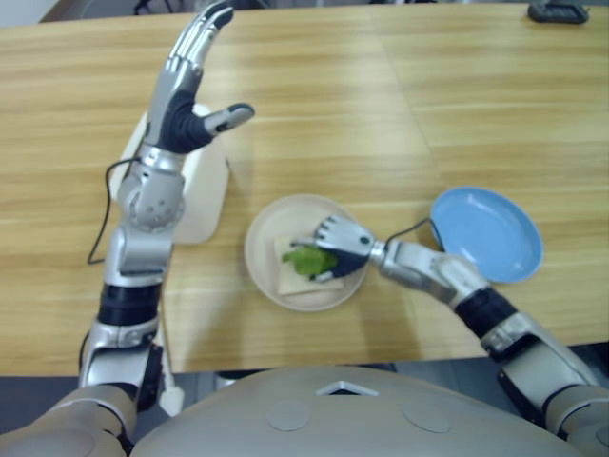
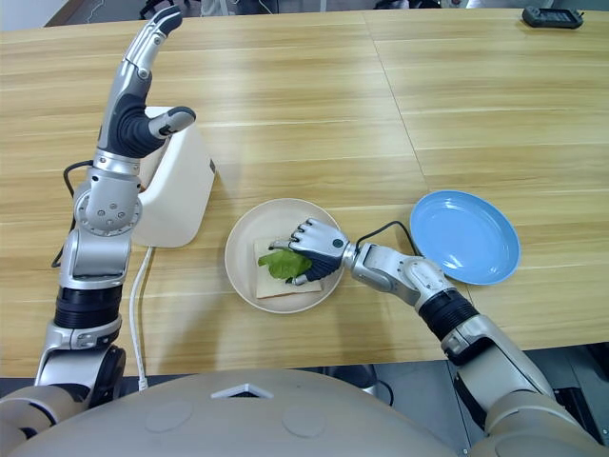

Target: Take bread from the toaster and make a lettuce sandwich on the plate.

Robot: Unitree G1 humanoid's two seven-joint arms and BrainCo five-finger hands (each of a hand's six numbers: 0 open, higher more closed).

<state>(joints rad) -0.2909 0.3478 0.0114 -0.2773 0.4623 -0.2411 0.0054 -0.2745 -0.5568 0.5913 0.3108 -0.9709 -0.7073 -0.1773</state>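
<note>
Wooden tabletop (image 2: 314, 114) carries everything you need to watch. Close to its near edge, about midway along, you have the cream plate (image 2: 234, 255), and a slice of bread (image 2: 276, 288) lies flat on it. The green lettuce (image 2: 283, 264) sits on top of that slice, towards its far side. Your right hand (image 2: 321, 246) comes in from the right over the plate's rim, its fingers curled around the right end of the leaf and opening to let go of it. You cannot tell whether the leaf rests fully on the bread or is partly lifted.

Just right of the cream plate, near the tabletop's right edge, a blue plate (image 2: 466, 238) lies with nothing on it.

Further back on the left side stands the white toaster (image 2: 181, 195), with its cable (image 2: 143, 286) running from it towards the near edge. Your left hand (image 2: 133, 103) is raised above the toaster, fingers stretched out straight with the thumb pointing right, holding nothing.

At the far right corner lies a small dark object (image 2: 552, 16), too far off to identify.
</note>
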